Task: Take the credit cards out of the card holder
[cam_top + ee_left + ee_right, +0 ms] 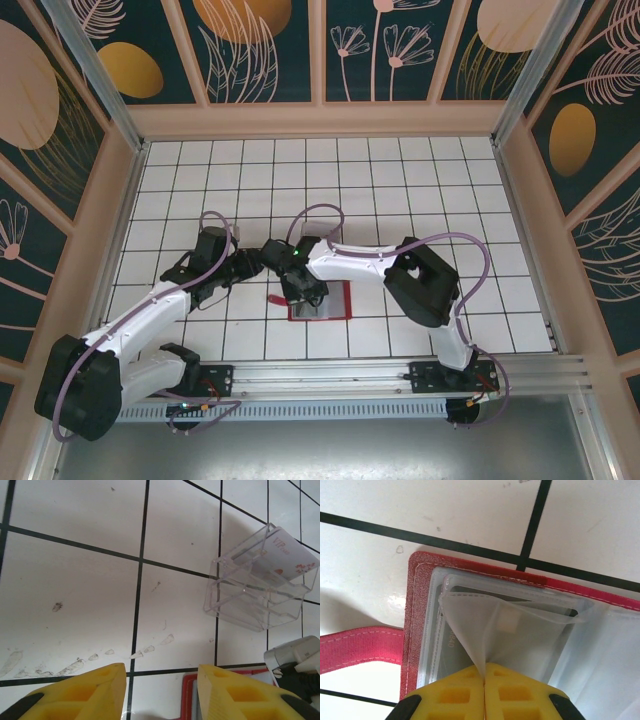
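The red card holder (pixel 338 300) lies open on the tiled table, its closure tab (pixel 355 647) pointing left. Clear plastic sleeves fill its inside. My right gripper (pixel 484 680) is shut on the corner of one translucent sleeve (pixel 520 630) and pulls it up into a fold. A grey credit card (pixel 451 641) with embossed digits shows inside the sleeves beneath. In the top view the right gripper (pixel 305 292) sits over the holder's left half. My left gripper (pixel 161 680) hangs open just left of the holder's red corner (pixel 187 695), with nothing between its fingers.
A clear plastic box (pixel 255 592) stands beyond the holder, with a white VIP card (pixel 285 555) in it. Part of the right arm's grey wrist (pixel 295 655) is close on the right of the left gripper. Wooden walls enclose the table (pixel 400 180).
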{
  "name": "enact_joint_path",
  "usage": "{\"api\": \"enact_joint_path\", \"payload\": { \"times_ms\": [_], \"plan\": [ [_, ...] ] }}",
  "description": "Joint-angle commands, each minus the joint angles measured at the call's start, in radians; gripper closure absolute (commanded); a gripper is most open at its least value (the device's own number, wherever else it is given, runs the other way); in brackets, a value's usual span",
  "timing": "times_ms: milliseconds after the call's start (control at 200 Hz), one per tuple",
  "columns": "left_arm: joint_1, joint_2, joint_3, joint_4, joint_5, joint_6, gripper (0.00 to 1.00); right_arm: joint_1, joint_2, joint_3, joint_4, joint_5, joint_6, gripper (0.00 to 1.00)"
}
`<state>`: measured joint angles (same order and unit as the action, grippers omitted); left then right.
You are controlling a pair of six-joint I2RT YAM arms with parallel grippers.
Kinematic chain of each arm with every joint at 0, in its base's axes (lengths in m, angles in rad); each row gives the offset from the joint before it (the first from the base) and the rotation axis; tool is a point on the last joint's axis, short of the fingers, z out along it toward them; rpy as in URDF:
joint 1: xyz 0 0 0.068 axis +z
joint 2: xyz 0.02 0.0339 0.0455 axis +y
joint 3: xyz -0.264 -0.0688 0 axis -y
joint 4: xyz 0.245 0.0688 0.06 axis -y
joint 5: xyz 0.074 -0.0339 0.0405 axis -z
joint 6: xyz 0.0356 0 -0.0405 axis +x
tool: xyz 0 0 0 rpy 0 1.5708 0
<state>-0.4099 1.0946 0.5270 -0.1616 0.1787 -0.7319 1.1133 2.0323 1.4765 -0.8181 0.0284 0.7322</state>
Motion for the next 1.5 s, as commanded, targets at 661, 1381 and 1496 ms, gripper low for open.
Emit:
{"api": "enact_joint_path", "payload": {
  "times_ms": [661, 1381, 1496],
  "plan": [
    [-0.089, 0.121, -0.004, 0.054, 0.202, -0.051, 0.67, -0.054, -0.23, -0.264, 0.356, -0.13, 0.032, 0.89],
    [-0.264, 0.261, -0.004, 0.132, 0.202, -0.154, 0.83, -0.095, -0.358, -0.432, 0.434, -0.161, 0.047, 0.83],
    [-0.271, 0.293, 0.015, 0.13, 0.203, -0.143, 0.84, -0.095, -0.371, -0.437, 0.4, -0.126, 0.054, 0.82]
  ]
}}
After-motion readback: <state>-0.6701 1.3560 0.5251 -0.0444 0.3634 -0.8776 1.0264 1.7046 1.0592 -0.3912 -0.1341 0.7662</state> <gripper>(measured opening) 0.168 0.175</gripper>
